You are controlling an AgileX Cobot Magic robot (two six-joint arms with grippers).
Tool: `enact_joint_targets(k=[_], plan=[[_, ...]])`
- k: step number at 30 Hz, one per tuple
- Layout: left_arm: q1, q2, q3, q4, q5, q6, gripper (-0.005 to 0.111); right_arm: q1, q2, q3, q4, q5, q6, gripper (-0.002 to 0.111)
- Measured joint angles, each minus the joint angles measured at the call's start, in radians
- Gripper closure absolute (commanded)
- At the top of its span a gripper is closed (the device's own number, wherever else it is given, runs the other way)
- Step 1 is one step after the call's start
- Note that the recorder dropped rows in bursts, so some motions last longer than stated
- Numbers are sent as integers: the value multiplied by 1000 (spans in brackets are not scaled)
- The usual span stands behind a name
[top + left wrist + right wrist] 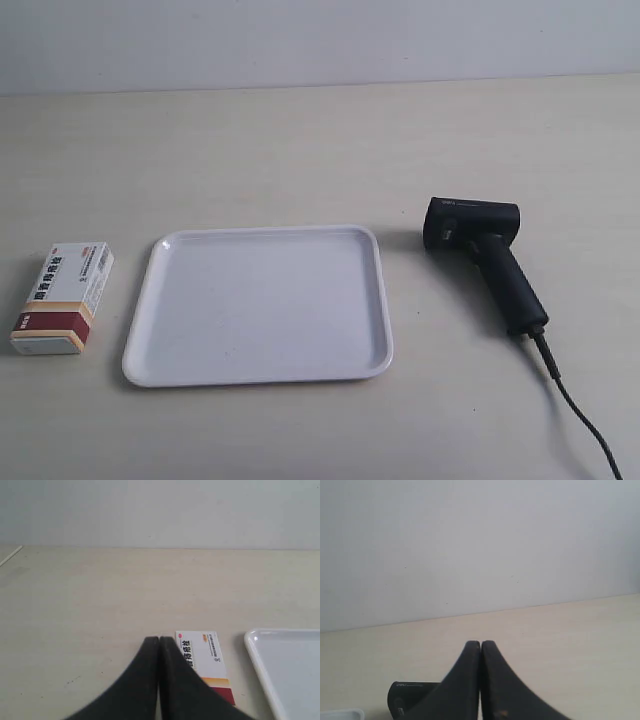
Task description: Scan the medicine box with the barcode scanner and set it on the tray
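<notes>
Both my tools, left (159, 641) and right (480, 644), have their black fingers pressed together, empty. The small white red-banded carton (62, 298) lies lower left on the pale desk (300, 150), beside the white square plastic tray (258, 305); the black pistol-shaped scanner (485, 255) lies at right.

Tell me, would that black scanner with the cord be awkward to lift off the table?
Probably somewhat. The barcode scanner has a boxy head on a long angled handle, so it may tip toward the head if gripped low. Its cable trails off the picture's edge and looks floppy, so it might drag or tug.
</notes>
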Motion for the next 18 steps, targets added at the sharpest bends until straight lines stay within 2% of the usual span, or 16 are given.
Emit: enact_joint_targets(k=[14,18], plan=[[0,0,0,0,-3,0,104,0,0,0,0,0,0,108],[0,0,3,-63,-112,-39,104,0,0,0,0,0,0,108]])
